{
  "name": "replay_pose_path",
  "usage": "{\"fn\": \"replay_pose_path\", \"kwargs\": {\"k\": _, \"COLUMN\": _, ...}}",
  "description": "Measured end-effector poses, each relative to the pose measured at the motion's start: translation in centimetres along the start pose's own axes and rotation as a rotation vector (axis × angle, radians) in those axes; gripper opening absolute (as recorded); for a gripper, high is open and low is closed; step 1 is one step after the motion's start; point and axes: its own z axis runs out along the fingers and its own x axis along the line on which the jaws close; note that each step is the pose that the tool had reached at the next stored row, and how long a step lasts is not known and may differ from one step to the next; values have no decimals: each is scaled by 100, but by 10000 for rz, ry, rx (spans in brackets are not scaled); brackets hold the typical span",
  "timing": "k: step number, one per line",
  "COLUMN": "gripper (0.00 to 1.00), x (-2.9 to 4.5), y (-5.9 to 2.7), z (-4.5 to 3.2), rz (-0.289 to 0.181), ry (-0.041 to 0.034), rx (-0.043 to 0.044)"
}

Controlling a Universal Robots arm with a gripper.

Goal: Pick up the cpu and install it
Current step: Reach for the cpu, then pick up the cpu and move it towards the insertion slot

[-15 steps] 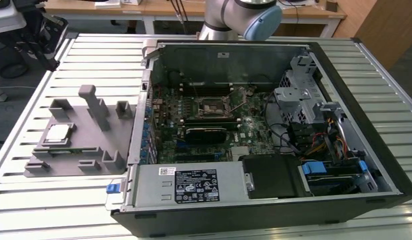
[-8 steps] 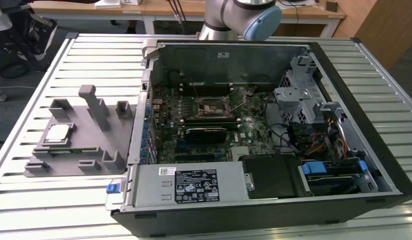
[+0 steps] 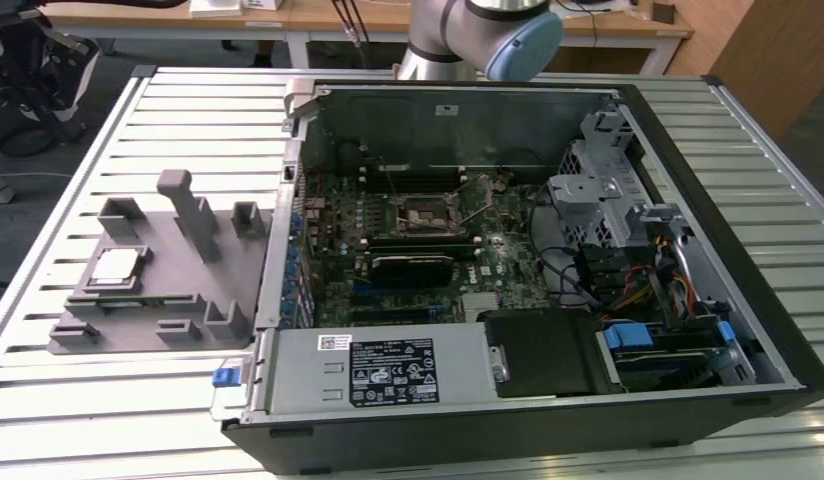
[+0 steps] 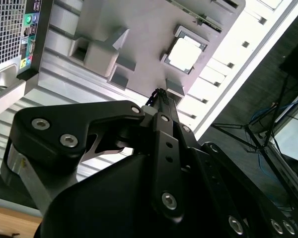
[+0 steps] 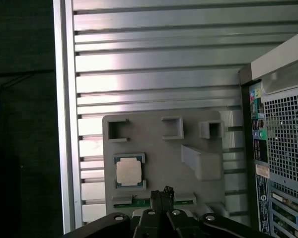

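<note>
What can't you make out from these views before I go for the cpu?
1. Socket, exterior view: too small to tell whether its lever is up or down.
2. Arm, exterior view: cut off by the top edge, so its height over the tray is unclear.
3. cpu, in both wrist views: corner mark too small to give orientation.
4. Tray's edge, first wrist view: partly hidden behind the gripper.

Exterior view: high, oblique, far off; grey plastic tray with upright blocks [image 3: 185, 285] beside open black computer case [image 3: 732, 400]. First wrist view: straight down over tray [image 5: 154, 129], nearer. Second wrist view: slanting at tray [image 4: 144, 29] past black gripper [image 4: 161, 95]. All share tray and case edge beside it.
</note>
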Motion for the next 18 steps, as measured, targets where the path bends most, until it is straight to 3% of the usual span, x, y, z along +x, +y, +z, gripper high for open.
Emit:
{"fn": "replay_pose_path", "kwargs": {"k": 9, "gripper": 11, "x": 115, "y": -9, "z": 4, "rz": -20, "ry": 0, "rx": -1}}
{"fn": "replay_pose_path", "kwargs": {"k": 18, "gripper": 11, "x": 136, "y": -11, "z": 15, "rz": -22, "ry": -1, "rx": 24}}
